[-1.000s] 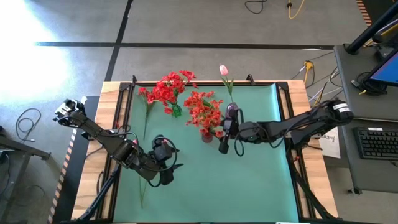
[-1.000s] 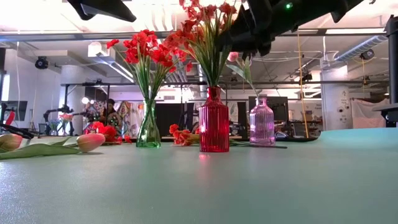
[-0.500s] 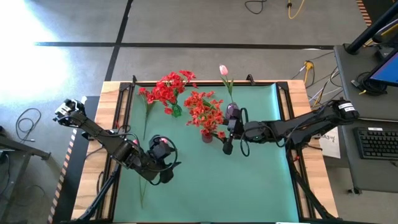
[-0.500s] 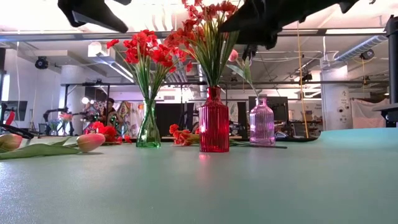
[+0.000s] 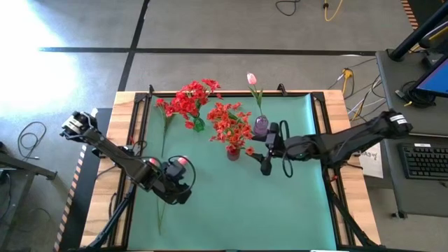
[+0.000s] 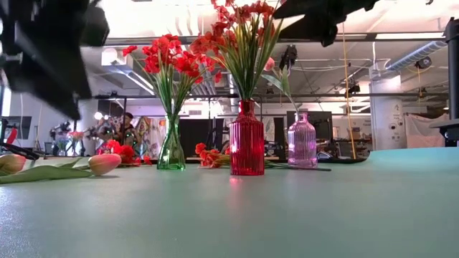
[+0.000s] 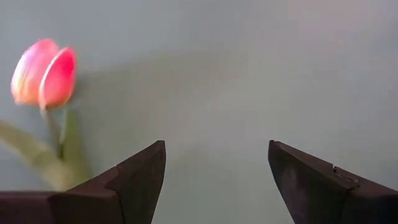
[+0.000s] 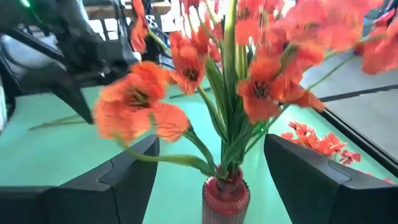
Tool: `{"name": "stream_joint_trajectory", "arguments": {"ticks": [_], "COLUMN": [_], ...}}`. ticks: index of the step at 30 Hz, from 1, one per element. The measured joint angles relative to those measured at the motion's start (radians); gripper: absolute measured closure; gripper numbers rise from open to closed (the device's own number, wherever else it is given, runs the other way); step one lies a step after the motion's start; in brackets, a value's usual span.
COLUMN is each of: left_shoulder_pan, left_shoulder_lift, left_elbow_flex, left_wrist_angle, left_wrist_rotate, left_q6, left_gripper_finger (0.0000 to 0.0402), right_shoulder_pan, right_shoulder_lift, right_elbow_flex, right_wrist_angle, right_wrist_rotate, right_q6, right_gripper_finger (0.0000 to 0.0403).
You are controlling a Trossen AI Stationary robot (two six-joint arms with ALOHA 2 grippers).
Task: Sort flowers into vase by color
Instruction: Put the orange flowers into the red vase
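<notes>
At three o'clock of the red vase (image 5: 232,152), right end effector (image 5: 264,162) has opened empty and backed off; orange flowers (image 5: 227,122) delivered

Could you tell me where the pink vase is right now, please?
In the high view the pink vase stands right of centre near the table's far edge, beside the red vase, the right gripper just in front of it.
</notes>
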Motion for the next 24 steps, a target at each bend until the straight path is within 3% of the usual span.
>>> {"name": "stream_joint_trajectory", "arguments": {"ticks": [11,24], "left_shoulder_pan": [0.001,0.002], "left_shoulder_lift": [0.000,0.017], "left_elbow_flex": [-0.124,-0.150], "left_wrist_angle": [-0.001,-0.136], "left_wrist_rotate": [-0.004,0.068], "left_q6": [-0.138,-0.242], "left_gripper_finger": [0.0130,0.0161], "right_shoulder_pan": [0.010,0.019], "right_shoulder_lift": [-0.065,-0.059], "right_elbow_flex": [0.000,0.000], "right_wrist_angle": [-0.018,-0.022], "right_wrist_rotate": [-0.003,-0.007], "right_q6": [0.006,0.014], "right_gripper_finger": [0.0120,0.0124]}}
